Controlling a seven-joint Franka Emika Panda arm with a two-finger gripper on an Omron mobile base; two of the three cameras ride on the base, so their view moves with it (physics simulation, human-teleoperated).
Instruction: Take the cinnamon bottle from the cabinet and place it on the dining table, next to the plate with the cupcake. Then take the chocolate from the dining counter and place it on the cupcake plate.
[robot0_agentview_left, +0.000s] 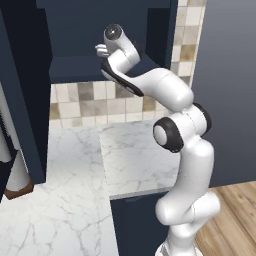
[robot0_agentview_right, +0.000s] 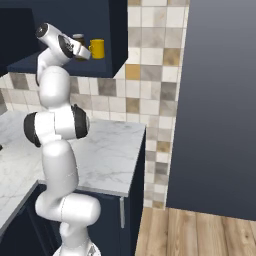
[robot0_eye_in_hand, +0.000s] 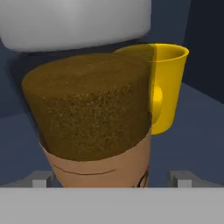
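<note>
cinnamon bottle (robot0_eye_in_hand: 92, 127) on the cabinet (robot0_agentview_left: 80, 67) shelf, just beside yellow mug (robot0_eye_in_hand: 164, 87) | claw (robot0_agentview_right: 77, 49) at bottle — fingertips flank it, contact unclear | marble tabletop (robot0_agentview_left: 135, 155) below, tiled wall behind

one cinnamon bottle (robot0_eye_in_hand: 94, 118), one yellow mug (robot0_eye_in_hand: 164, 85), one cabinet (robot0_agentview_right: 117, 30)

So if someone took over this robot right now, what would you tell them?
Gripper open, fingertips either side of the cinnamon bottle, a gap showing on one side.
The bottle stands upright on the cabinet shelf, with the yellow mug just behind it.
Done: nothing placed yet.
Left: close on the bottle, carry it to the dining table beside the cupcake plate; then put the chocolate onto that plate.
</note>
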